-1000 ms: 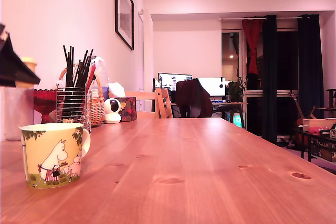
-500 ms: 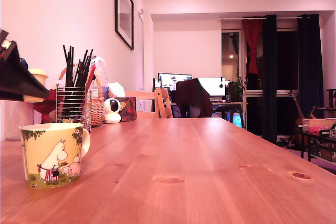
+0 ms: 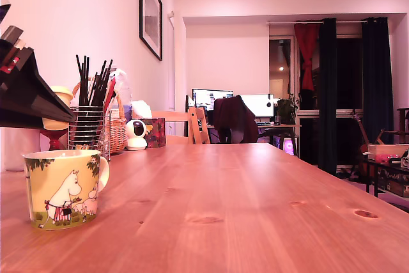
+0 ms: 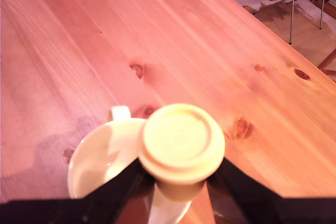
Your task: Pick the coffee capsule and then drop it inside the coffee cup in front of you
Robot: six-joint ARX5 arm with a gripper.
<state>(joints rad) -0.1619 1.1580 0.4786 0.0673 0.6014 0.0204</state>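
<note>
The coffee cup [image 3: 62, 187], a pale yellow mug with white cartoon figures, stands on the wooden table at the exterior view's left. In the wrist view I look down into the same coffee cup [image 4: 100, 161]; its inside is bare. My gripper [image 4: 178, 179] is shut on the coffee capsule [image 4: 180, 141], a pale yellow capsule with a round flanged top, held in the air over the cup's rim on the side away from the handle. In the exterior view the gripper [image 3: 48, 116] comes in from the left edge with the capsule [image 3: 59, 108] at its tip, above the cup.
Behind the cup stand a wire-mesh holder [image 3: 89, 131] of black sticks, a wicker basket [image 3: 117, 130] and a small white camera [image 3: 135, 134]. The wooden table [image 3: 243, 202] stretches away to the exterior view's right. Chairs and monitors are far behind.
My gripper with the capsule has moved toward the exterior view's right and now reaches further over the cup. The cup has not moved.
</note>
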